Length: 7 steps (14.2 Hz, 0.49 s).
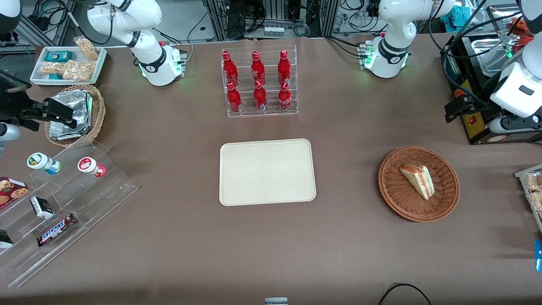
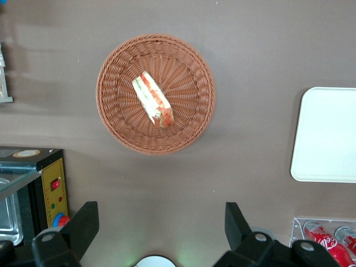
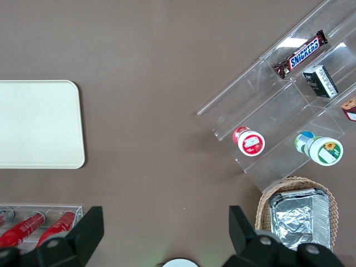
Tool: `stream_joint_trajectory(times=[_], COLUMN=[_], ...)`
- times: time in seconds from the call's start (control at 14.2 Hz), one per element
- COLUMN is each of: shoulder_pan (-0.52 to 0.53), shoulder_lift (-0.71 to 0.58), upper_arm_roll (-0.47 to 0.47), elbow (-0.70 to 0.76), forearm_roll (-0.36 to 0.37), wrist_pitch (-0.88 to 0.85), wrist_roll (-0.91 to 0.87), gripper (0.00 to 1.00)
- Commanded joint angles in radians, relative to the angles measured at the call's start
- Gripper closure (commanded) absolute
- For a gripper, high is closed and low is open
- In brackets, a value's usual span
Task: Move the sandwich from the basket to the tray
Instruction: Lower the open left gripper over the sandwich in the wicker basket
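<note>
Sandwich [image 1: 418, 181]: lies on its side inside the round basket [image 1: 444, 203], roughly at the basket's middle; red, orange and green filling layers show along one cut edge in the left wrist view [image 2: 153, 99]. Nothing touches it.

Basket: reddish-brown wicker, shallow, sitting on the brown table [image 1: 169, 237] toward the working arm's end. It holds only the sandwich. Also seen whole from the wrist camera [image 2: 111, 111].

Tray [image 1: 237, 195]: cream, flat, rounded corners, at the middle of the table, well apart from the basket. Its surface is bare. An edge of it shows in the left wrist view [image 2: 325, 136] and in the right wrist view [image 3: 39, 125].

Gripper [image 2: 160, 228]: held high above the table, with the basket and sandwich in plain sight below it and well clear of it. The two dark fingers [image 2: 83, 222] stand wide apart and hold nothing.

Bottle rack [image 1: 259, 82]: clear stepped stand with six red bottles, farther from the front camera than the tray.

Parked arm's end of table: tan wicker basket with foil packs [image 1: 72, 114], white tray of snack bags [image 1: 67, 63], clear stepped shelf [image 1: 63, 212] carrying small cups and a chocolate bar [image 1: 56, 229].
</note>
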Motion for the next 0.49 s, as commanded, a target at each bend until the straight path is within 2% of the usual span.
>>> stream_joint_trajectory(times=[0.0,0.28,0.42], shoulder_pan=[-0.012,-0.005,0.017], shoulder_lift=[0.032,0.124,0.14], upper_arm_roll=[0.008,0.01,0.016], elbow=[0.015,-0.025,-0.138], forearm_roll=[-0.006,-0.009,-0.008], wrist_pitch=[-0.082,-0.064,0.083], wrist_roll=[-0.011,-0.025,-0.04], gripper=[0.0,0.0,0.0])
